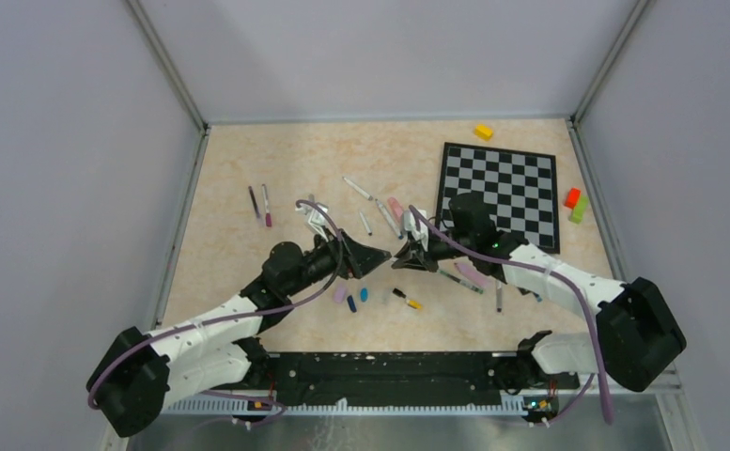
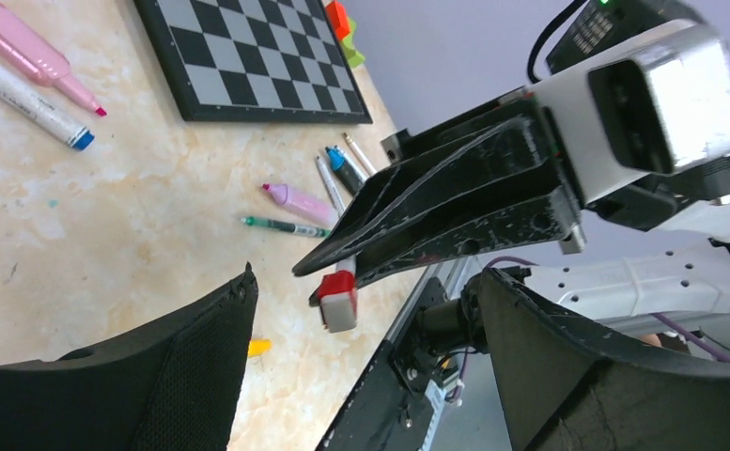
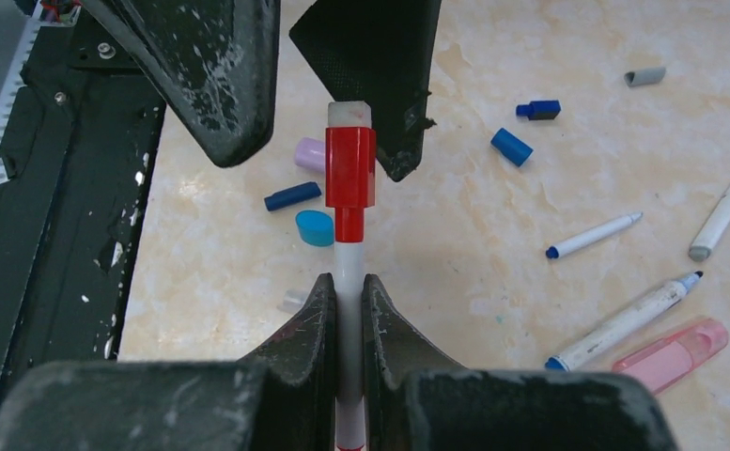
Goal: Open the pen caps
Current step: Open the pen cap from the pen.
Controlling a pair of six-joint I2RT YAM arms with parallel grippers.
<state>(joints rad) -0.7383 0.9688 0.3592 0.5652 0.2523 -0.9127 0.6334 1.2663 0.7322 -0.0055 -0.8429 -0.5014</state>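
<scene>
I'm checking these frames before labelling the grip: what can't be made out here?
Top view: red cap too small, hidden where left gripper and right gripper meet.
Right wrist view: most of the pen hidden by the right gripper's fingers, then cut off by the bottom edge.
Left wrist view: pen barrel hidden behind the right gripper; only the capped end shows.
Any view: whether the left gripper's fingers touch the cap.
</scene>
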